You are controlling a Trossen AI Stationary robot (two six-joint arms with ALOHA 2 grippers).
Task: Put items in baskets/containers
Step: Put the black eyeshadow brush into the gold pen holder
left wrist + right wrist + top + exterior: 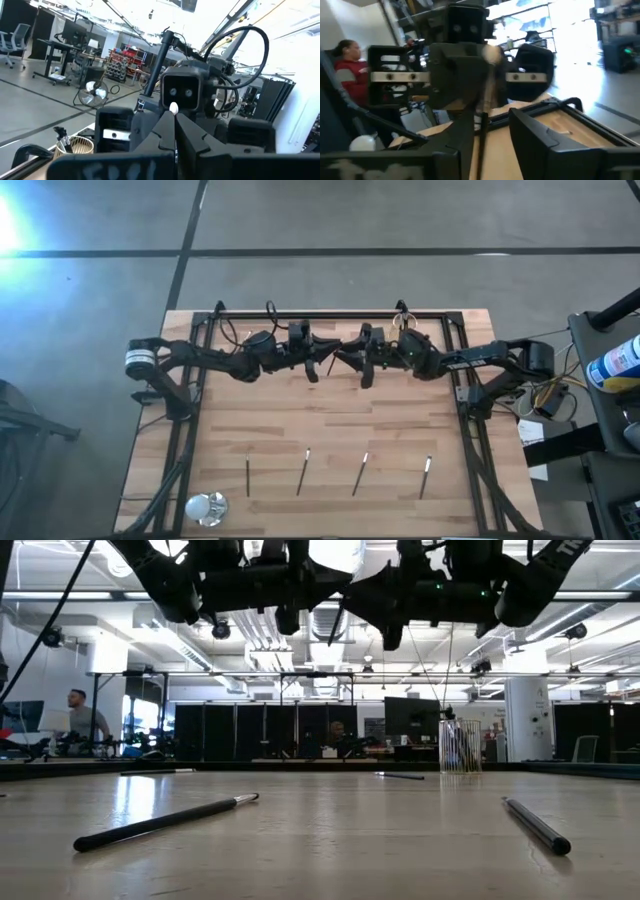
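Both arms meet high above the table's middle. My left gripper (322,365) (175,122) is shut on a thin dark stick (484,107) with a pale tip (173,107). My right gripper (352,362) (492,137) faces it, open, and the stick's dark end reaches in between its fingers. Several more sticks lie flat near the table's near edge (248,478) (303,470) (360,473) (426,476). The gold wire basket (403,322) (455,747) (80,145) stands by the far edge with sticks upright in it. My left gripper pinches the stick between its two fingers close to the pale tip (173,107), coming roughly level from the table's left. The stick is lifted clear of the table and hangs steeply down between the two grippers.
A white shiny ball (205,507) sits at the near left corner. A black frame rail (330,312) runs round the wooden table. A cart with a blue bottle (615,365) stands beyond the right edge. People sit in the room behind (75,715) (347,62).
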